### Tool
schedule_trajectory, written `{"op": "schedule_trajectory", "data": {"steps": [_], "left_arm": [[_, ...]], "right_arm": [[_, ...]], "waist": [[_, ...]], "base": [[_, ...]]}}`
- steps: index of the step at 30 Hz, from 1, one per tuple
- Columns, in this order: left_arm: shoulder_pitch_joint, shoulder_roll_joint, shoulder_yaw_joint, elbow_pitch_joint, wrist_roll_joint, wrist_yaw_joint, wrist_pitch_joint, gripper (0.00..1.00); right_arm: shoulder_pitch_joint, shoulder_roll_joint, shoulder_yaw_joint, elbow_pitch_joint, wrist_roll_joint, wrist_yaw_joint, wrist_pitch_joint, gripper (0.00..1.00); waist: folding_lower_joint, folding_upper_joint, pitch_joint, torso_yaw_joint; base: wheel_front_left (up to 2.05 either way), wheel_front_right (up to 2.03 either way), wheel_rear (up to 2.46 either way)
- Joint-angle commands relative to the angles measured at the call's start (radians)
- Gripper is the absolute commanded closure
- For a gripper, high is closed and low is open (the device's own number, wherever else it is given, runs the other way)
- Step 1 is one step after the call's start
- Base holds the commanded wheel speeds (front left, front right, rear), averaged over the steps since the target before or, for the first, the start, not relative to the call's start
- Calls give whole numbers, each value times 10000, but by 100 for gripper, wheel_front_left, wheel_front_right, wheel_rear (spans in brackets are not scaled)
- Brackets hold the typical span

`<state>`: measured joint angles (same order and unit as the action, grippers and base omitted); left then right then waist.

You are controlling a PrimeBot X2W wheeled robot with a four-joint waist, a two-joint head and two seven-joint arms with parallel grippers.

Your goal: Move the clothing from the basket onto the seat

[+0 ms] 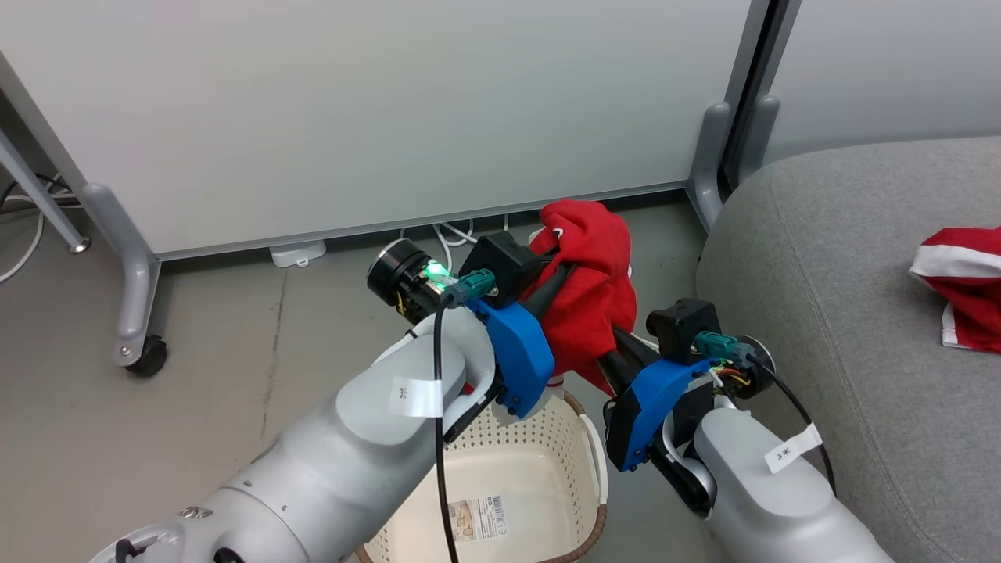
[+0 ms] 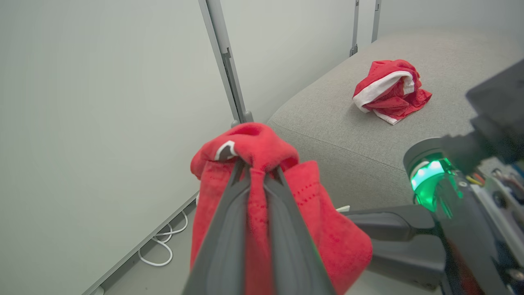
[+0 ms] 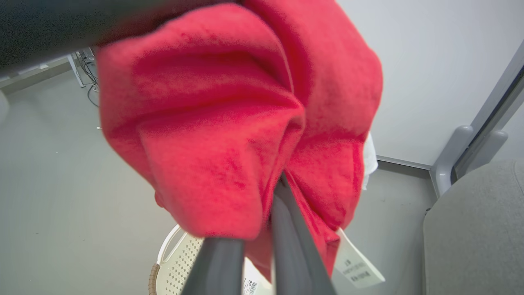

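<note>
The left hand (image 2: 257,166) is closed, pinching a fold of the red garment (image 2: 311,213) near its top. The right hand (image 3: 262,217) is closed too, with cloth from lower down in its narrow gap. The garment hangs bunched, long axis roughly up-down, in the air over the far rim of the basket (image 1: 539,438), just left of the seat (image 1: 821,297), where a second garment (image 1: 966,289), red and white, lies.

red garment (image 1: 588,270) bunched, aloft over cream basket (image 1: 547,438) | red-white garment (image 1: 968,291) crumpled on grey seat (image 1: 829,258) | basket upright, floor
</note>
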<state>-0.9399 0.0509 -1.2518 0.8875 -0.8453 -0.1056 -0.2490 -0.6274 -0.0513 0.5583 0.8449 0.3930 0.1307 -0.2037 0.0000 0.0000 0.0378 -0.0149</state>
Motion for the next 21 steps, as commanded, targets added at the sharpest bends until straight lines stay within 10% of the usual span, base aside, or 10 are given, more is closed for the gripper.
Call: {"op": "schedule_trajectory", "data": {"steps": [1,12,18,21], "left_arm": [[-96,-5,-24,20,-79,15,-55,100],[-27,-5,-10,126,-317,-3,-103,100],[290,-5,270,48,-596,32,-139,2],[646,-2,656,-27,-816,32,-168,0]], "right_arm": [[-132,15,48,85,78,1,-76,100],[-344,14,323,506,458,1,-321,100],[-432,14,423,614,589,1,-433,100],[-450,14,420,660,660,1,-484,100]], "waist": [[0,0,-8,-13],[0,0,-37,-81],[0,0,-61,-78],[0,0,-72,-56]], "base": [[0,0,0],[0,0,0],[0,0,0],[0,0,0]]}}
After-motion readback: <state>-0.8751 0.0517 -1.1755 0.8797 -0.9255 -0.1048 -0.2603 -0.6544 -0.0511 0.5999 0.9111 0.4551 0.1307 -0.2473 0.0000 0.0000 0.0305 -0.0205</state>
